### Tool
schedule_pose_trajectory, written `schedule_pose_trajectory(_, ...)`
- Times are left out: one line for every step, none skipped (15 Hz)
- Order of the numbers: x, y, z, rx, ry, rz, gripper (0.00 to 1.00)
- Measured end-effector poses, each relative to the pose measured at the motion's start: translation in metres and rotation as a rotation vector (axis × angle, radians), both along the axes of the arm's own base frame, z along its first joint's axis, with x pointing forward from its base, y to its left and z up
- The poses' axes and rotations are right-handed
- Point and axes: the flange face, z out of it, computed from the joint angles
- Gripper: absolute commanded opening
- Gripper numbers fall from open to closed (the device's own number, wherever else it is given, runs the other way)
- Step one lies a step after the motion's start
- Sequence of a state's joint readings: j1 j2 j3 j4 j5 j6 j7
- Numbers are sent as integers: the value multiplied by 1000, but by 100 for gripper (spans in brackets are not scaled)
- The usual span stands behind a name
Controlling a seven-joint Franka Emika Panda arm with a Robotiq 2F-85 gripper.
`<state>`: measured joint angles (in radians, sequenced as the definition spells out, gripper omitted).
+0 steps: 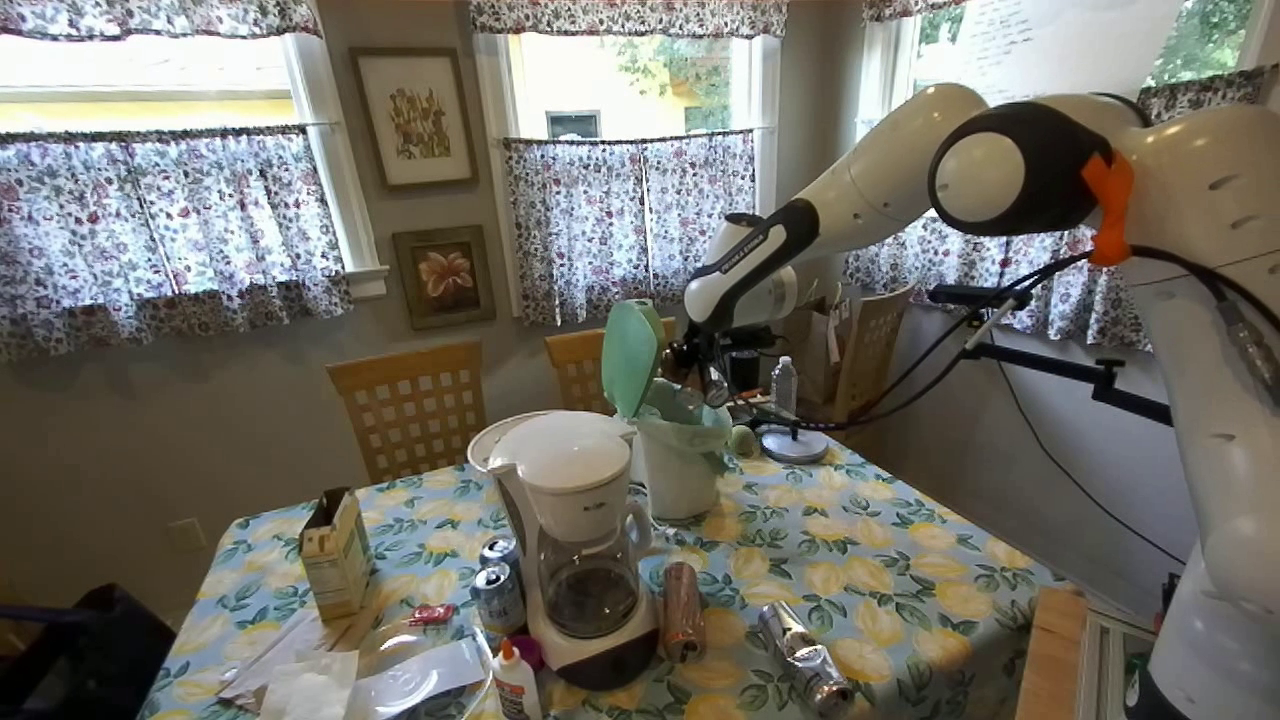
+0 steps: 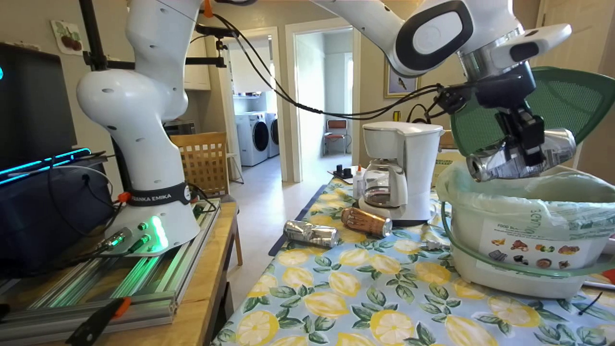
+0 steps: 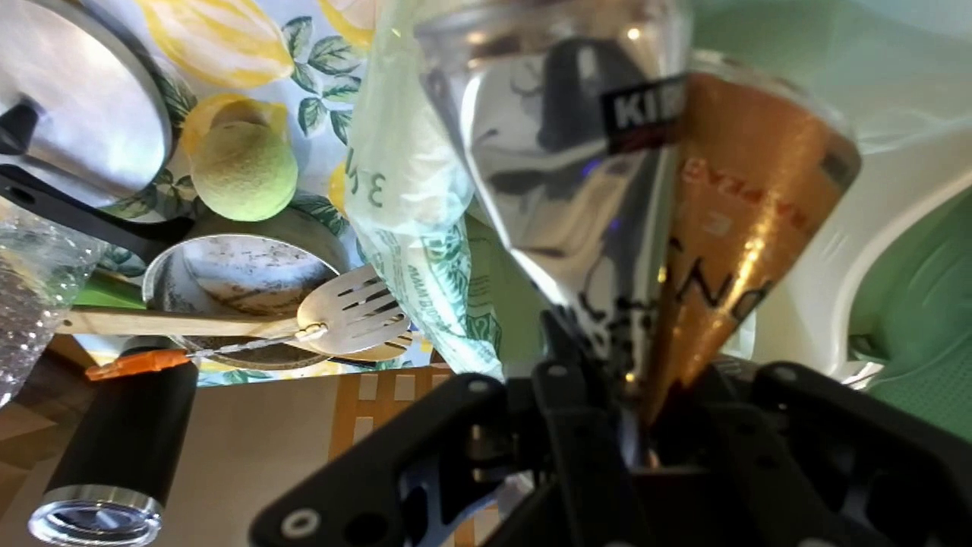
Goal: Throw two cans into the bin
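My gripper (image 3: 642,387) is shut on two crushed cans, pinched side by side: a silver can (image 3: 562,152) and an orange can (image 3: 748,205), both narrowing into the fingers. In an exterior view the silver can (image 2: 559,146) hides most of the orange one. They hang just above the mouth of the white bin (image 2: 528,283), whose green lid (image 1: 630,360) stands raised and whose pale green liner (image 2: 485,194) folds over the rim. On the table lie a crushed silver can (image 1: 805,660) and another orange can (image 1: 683,612); two upright cans (image 1: 497,598) stand left of the coffee maker.
A white coffee maker (image 1: 590,520) with a glass carafe stands close to the bin. A small pot (image 3: 243,273), a slotted spatula (image 3: 353,315), a green fruit (image 3: 247,171), a pan lid (image 1: 793,446) and a water bottle (image 1: 784,385) crowd the bin's far side.
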<state>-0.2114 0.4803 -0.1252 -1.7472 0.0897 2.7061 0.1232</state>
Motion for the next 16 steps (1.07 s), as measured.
schedule_pose_trajectory(3, 1, -2, 1, -3, 2, 4)
schedule_pose_trajectory(6, 1, -3, 5, -7, 2, 4)
schedule_pose_trajectory(9, 2, -5, 10, -10, 1, 4)
schedule_pose_trajectory(11, 2, -6, 15, -13, -1, 4)
schedule_pose_trajectory(13, 2, -7, 19, -17, -3, 4)
schedule_pose_trajectory(15, 2, -9, 20, -20, -4, 4)
schedule_pose_trajectory(17, 1, -10, 19, -23, -4, 4)
schedule_pose_trajectory(19, 1, -11, 17, -25, -4, 4)
schedule_pose_trajectory(21, 0, -13, 16, -27, -3, 4)
schedule_pose_trajectory(23, 0, -15, 14, -30, -3, 4)
schedule_pose_trajectory(25, 0, -16, 13, -32, -2, 4)
schedule_pose_trajectory(27, 0, -18, 12, -33, -1, 4)
schedule_pose_trajectory(28, 0, -20, 12, -34, 0, 42)
schedule_pose_trajectory(30, 0, -21, 11, -34, 1, 44)
schedule_pose_trajectory(31, 0, -22, 10, -35, 1, 49)
schedule_pose_trajectory(33, 0, -23, 9, -36, 1, 57)
